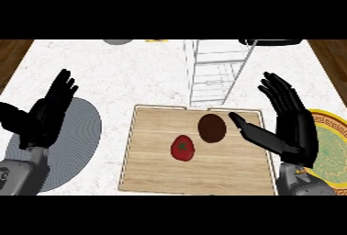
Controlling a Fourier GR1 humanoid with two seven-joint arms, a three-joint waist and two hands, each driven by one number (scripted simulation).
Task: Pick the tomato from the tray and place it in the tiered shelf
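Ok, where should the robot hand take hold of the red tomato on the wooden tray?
Probably around the red tomato's rounded middle, from above and from the right: the open right robot hand is nearest, while the dark brown oval lies close on its upper right.

No readable text, label, brand, number or sign appeared anywhere; the plate (332, 151) at three o'clock bore only an ornamental rim pattern, not lettering.

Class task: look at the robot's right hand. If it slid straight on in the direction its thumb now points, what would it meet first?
The right hand has its thumb aimed left over the wooden tray. Going straight on, it would probably meet the dark brown oval object first, before the tomato; height is unclear.
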